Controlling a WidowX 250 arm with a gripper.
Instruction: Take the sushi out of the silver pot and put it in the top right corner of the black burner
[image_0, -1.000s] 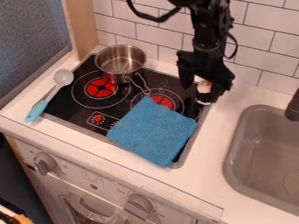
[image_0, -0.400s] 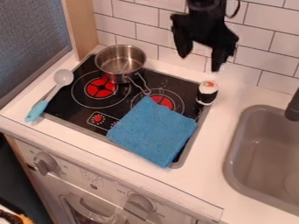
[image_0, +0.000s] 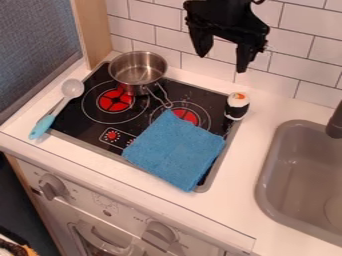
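My gripper (image_0: 222, 55) hangs open above the back of the counter, in front of the tiles, with nothing between its fingers. Below it and slightly right, the sushi (image_0: 236, 106), a black and white roll with an orange top, stands upright at the top right corner of the black burner (image_0: 192, 96), over its edge. The silver pot (image_0: 138, 69) sits at the back left of the burner, its handle pointing toward the front right; no object shows inside it.
A blue cloth (image_0: 175, 150) covers the burner's front right part. A spoon with a blue handle (image_0: 43, 126) lies along the left edge. The grey sink (image_0: 304, 175) is at the right, its black faucet (image_0: 334, 122) beside it. Tiled wall (image_0: 294, 55) behind.
My gripper has risen well above the sushi and shifted a little left. The sushi stays standing at the burner's corner.
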